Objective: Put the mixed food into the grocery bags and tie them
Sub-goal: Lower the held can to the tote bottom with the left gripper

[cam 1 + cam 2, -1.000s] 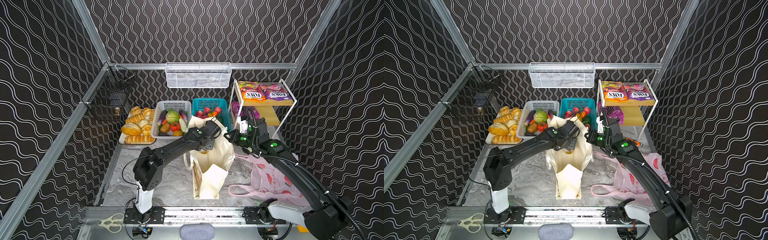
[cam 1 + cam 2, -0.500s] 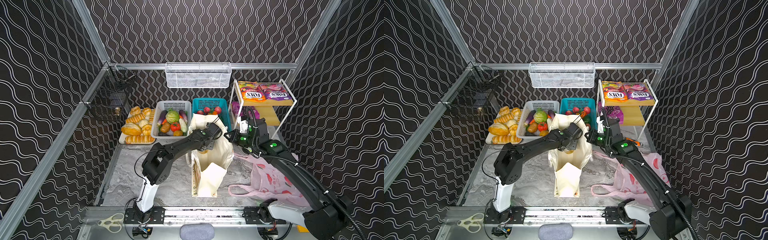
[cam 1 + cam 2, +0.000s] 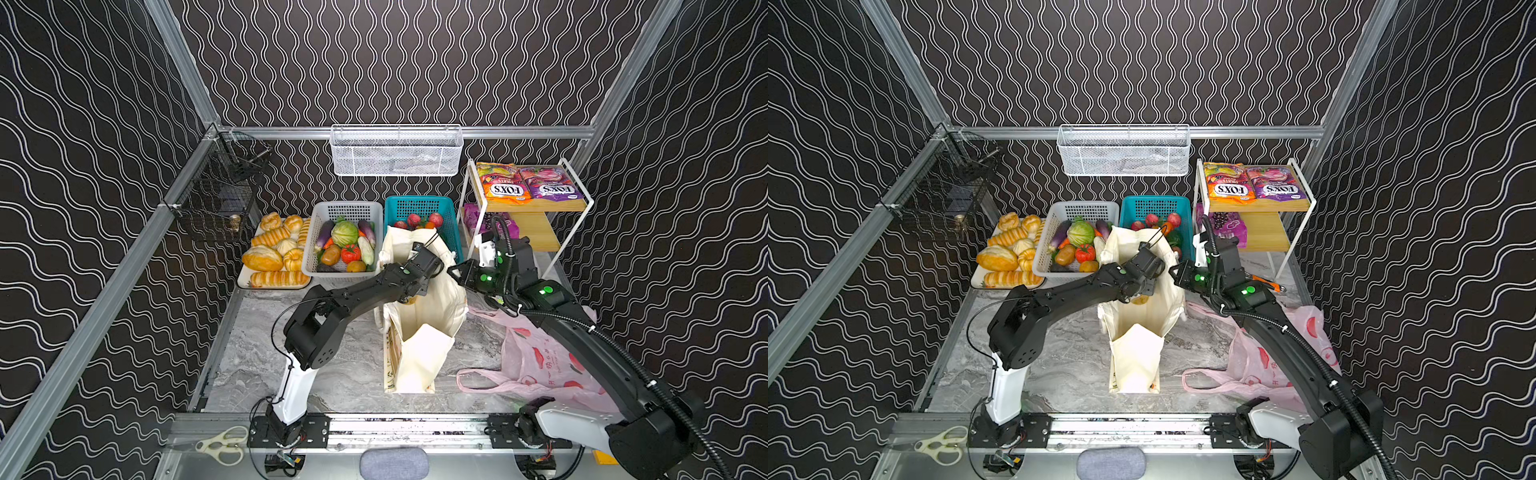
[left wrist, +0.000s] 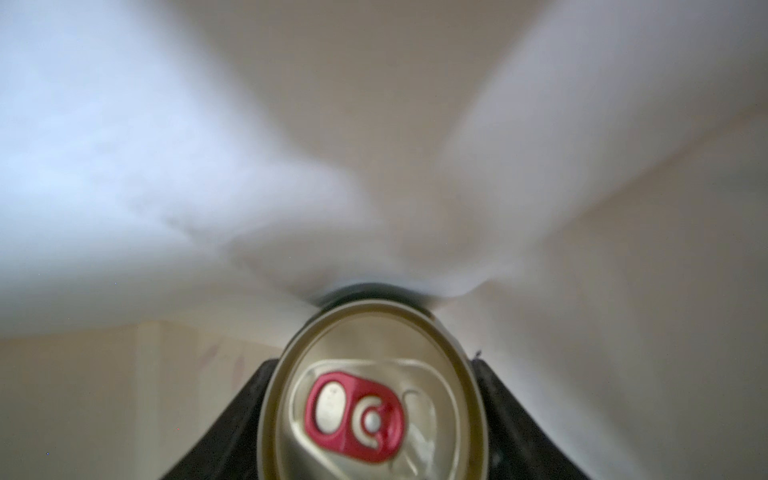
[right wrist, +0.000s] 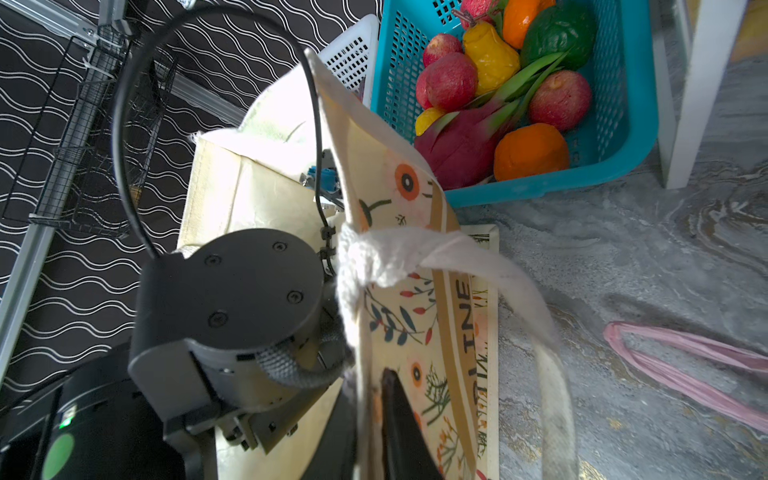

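Observation:
The cream floral tote (image 3: 419, 332) stands open mid-table in both top views (image 3: 1136, 357). My left gripper (image 4: 374, 399) is down inside it, shut on a drink can (image 4: 374, 340) whose gold lid has a red tab; canvas surrounds it. My right gripper (image 5: 368, 386) is at the tote's right rim (image 3: 453, 272), shut on the canvas wall, one finger on each side. The pink plastic bag (image 3: 540, 361) lies flat to the right. The orange FOX'S bag (image 3: 503, 185) lies on the shelf. Cabbage (image 3: 344, 232), tomato (image 3: 350, 253) and potato (image 3: 330, 255) lie in the white basket (image 3: 316, 249).
A teal basket (image 3: 415, 201) of fruit stands right behind the tote, against a white shelf rack (image 3: 469, 232). A bread tray (image 3: 270, 257) sits at back left. A wire basket (image 3: 395, 149) hangs on the back wall. Scissors (image 3: 222, 444) lie on the front rail.
My left arm's elbow has risen and moved in, and its gripper has reached further down into the tote. The right gripper has stayed at the rim.

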